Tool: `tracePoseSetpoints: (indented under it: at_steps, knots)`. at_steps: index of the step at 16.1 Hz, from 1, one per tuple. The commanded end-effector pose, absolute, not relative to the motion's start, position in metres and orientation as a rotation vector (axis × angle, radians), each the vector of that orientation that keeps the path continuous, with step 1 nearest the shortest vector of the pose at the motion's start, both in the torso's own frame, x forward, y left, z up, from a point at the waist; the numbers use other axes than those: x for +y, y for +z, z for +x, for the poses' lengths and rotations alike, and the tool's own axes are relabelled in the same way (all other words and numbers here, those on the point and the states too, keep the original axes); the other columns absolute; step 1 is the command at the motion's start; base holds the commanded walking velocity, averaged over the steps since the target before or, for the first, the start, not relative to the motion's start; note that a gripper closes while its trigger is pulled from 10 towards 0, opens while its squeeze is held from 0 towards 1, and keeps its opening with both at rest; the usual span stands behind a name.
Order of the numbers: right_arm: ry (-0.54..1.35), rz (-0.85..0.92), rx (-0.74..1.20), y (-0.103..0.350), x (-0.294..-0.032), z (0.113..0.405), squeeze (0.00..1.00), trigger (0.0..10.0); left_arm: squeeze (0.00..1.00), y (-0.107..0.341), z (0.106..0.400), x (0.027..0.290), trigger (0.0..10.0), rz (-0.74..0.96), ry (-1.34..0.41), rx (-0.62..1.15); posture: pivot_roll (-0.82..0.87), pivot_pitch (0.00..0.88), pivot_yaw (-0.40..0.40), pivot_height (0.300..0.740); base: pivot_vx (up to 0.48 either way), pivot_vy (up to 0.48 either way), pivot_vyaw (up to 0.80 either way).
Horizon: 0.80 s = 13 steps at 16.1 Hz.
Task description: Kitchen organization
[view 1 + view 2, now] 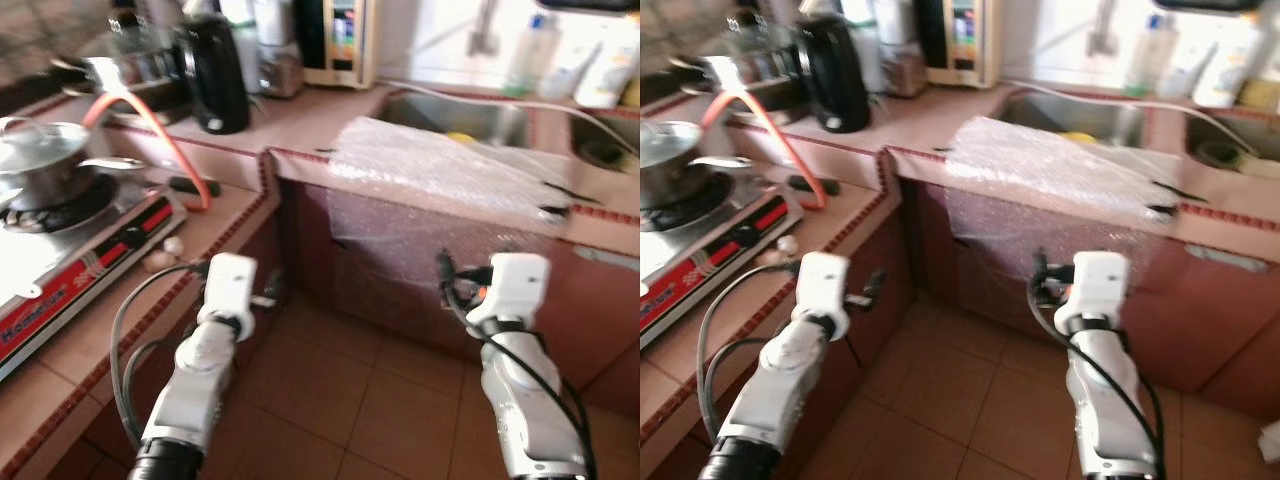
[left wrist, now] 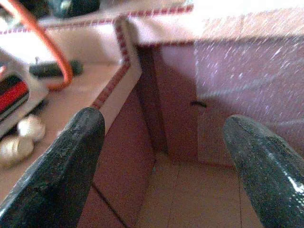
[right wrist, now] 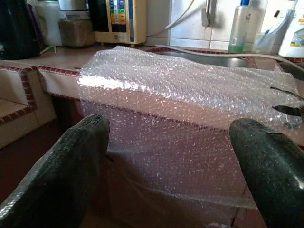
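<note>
— Both pairs of jaws are held wide apart, and nothing is gripped: the left gripper [image 2: 161, 156] is seen with bare floor and cabinet front between its fingers, the right gripper [image 3: 168, 161] with only air before the bubble wrap [image 3: 190, 85].

— Why are the arms carried like that?

— Probably as an approach posture. Both are raised ahead of the body over the tiled floor [image 1: 340, 400], clear of the counter [image 1: 300, 125], so that a reach can be started either way.

— And which thing is meant by the task?

— That cannot be told for certain. The bubble wrap is judged the likeliest, since it is draped from the rim of the sink [image 1: 470, 120] over the counter edge and down the cabinet front, as if left there loosely.

— Where is it set against the jaws?

— Straight ahead of the right gripper, framed between its fingers but well apart from them. The left gripper is pointed at the inner corner, near the stove [image 1: 70, 250], the pot [image 1: 40, 150] and the black kettle [image 1: 215, 75].
</note>
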State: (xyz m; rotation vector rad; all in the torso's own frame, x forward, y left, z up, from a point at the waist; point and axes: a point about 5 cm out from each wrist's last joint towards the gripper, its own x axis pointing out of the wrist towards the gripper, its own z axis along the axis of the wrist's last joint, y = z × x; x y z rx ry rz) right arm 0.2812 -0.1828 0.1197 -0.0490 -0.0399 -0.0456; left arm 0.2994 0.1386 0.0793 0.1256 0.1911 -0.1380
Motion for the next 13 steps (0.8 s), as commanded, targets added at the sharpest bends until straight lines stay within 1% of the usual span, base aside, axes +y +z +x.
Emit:
tracePoseSetpoints:
  at_steps: [1,3,4,5,6,7,9,10,12,13]
  knots:
    - [-0.045,-0.055,-0.039,0.119,-0.183,0.283,0.0,10.0,0.0,0.078,0.301,0.14,10.0,0.125,-0.132,0.191,-0.15,0.008,0.062,0.74,0.0,0.0,0.0]
    - [-0.054,0.021,0.056,0.093,-0.181,0.287,0.0,10.0,0.0,0.045,0.294,0.146,10.0,0.021,-0.131,0.324,-0.15,0.0,0.072,0.74,0.0,0.0,0.0]
    - [-0.052,0.031,0.088,0.085,-0.18,0.288,0.0,10.0,0.0,0.037,0.291,0.148,10.0,0.032,-0.128,0.352,-0.15,0.0,0.072,0.74,0.0,0.0,0.0]
    - [-0.043,0.039,0.152,0.067,-0.178,0.289,0.0,10.0,0.0,0.019,0.285,0.152,10.0,0.074,-0.123,0.412,-0.15,0.0,0.072,0.74,0.0,0.0,0.0]
    - [-0.005,0.043,0.245,0.044,-0.172,0.288,0.0,10.0,0.0,-0.005,0.274,0.157,10.0,0.05,-0.114,0.526,-0.14,0.0,0.068,0.74,0.0,0.0,0.0]
    - [0.037,0.014,0.412,0.009,-0.165,0.281,0.0,10.0,0.0,-0.033,0.251,0.165,10.0,0.101,-0.144,0.662,-0.14,0.0,0.058,0.74,0.0,0.0,0.0]
    - [0.066,-0.043,0.519,-0.012,-0.164,0.271,0.0,10.0,0.0,-0.05,0.232,0.168,10.0,0.076,-0.176,0.758,-0.12,0.0,0.044,0.74,0.0,0.0,0.0]
    - [0.107,-0.075,0.599,-0.026,-0.163,0.262,0.0,10.0,0.0,-0.059,0.221,0.169,10.0,0.085,-0.21,0.809,-0.1,0.0,0.035,0.74,0.0,0.0,0.0]
    - [0.143,-0.148,0.707,-0.044,-0.167,0.244,0.0,10.0,0.0,-0.075,0.198,0.179,10.0,0.084,-0.163,0.924,-0.08,0.0,0.027,0.74,0.0,0.0,0.0]
    - [0.15,-0.155,0.756,-0.052,-0.17,0.235,0.0,10.0,0.0,-0.081,0.187,0.185,10.0,0.014,-0.089,0.979,-0.07,0.0,0.023,0.74,0.0,0.0,0.0]
